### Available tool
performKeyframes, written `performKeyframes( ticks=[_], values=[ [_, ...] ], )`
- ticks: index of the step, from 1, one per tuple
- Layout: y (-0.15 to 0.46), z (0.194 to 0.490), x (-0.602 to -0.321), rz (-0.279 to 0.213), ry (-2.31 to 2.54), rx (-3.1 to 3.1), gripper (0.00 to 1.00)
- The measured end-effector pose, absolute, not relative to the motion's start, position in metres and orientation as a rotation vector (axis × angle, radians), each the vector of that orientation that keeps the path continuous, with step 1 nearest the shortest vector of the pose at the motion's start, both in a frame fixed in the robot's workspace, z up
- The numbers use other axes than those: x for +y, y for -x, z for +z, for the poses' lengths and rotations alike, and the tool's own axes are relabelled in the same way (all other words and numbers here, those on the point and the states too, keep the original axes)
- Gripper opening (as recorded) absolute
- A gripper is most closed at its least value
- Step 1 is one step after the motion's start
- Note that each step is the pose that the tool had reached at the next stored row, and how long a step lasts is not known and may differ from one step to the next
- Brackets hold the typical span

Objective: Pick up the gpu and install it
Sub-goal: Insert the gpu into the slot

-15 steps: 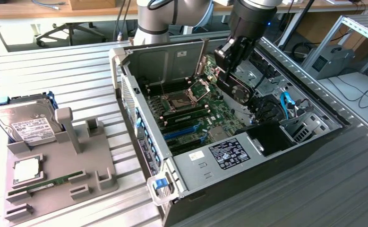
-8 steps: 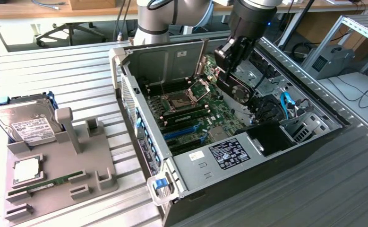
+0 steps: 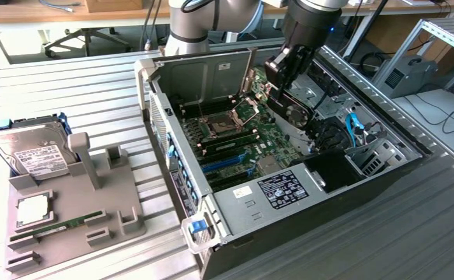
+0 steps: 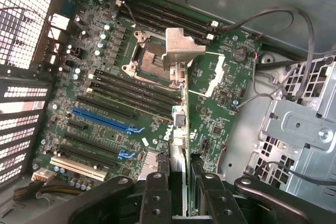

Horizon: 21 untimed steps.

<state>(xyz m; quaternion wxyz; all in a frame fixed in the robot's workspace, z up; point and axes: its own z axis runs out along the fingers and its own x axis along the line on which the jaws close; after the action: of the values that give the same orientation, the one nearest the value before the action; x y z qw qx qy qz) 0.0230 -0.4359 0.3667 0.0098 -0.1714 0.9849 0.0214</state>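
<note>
The gpu (image 3: pixel 295 105) (image 4: pixel 180 124) is a thin, flat, dark card. I hold it up in the air inside the open black and grey metal computer case (image 3: pixel 328 233). In the exterior view I see its black flat side with a round fan (image 3: pixel 298 112) on it. The card hangs down from me and leans a bit. In the wrist view I look along its thin edge, so it looks like a skinny green and silver strip. A shiny silver metal bracket (image 4: pixel 181 51) sits at its far end, bent like a little hook.

My black gripper (image 3: pixel 282 74) (image 4: pixel 179 195) is closed on the gpu. My two black fingers (image 4: pixel 156 195) press on the card, one on each flat side.

Under the card lies the big green motherboard (image 3: pixel 270 143) (image 4: pixel 105 77). The card is not in any slot. I cannot tell if its low end touches the board. The long blue slots (image 3: pixel 222 165) (image 4: pixel 100 119) are off to one side of the card. The square silver socket (image 3: pixel 215 123) (image 4: pixel 147 61) with its metal frame lies near the bracket.

The case lies on its side on a grey metal table (image 3: pixel 79 93) made of long strips. On the exterior view's left, well apart from the case, a grey plastic holder (image 3: pixel 71 204) rests on the table. A silver boxy hard drive (image 3: pixel 32 151) with a white label leans in it. A narrow green memory stick (image 3: pixel 67 224) lies in it too.
</note>
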Motion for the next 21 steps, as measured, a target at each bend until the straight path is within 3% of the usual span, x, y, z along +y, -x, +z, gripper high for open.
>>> performKeyframes(
  ticks=[21],
  values=[
    [-0.023, 0.3667, -0.436, 0.067, 0.56, 3.071, 0.27]
  ],
)
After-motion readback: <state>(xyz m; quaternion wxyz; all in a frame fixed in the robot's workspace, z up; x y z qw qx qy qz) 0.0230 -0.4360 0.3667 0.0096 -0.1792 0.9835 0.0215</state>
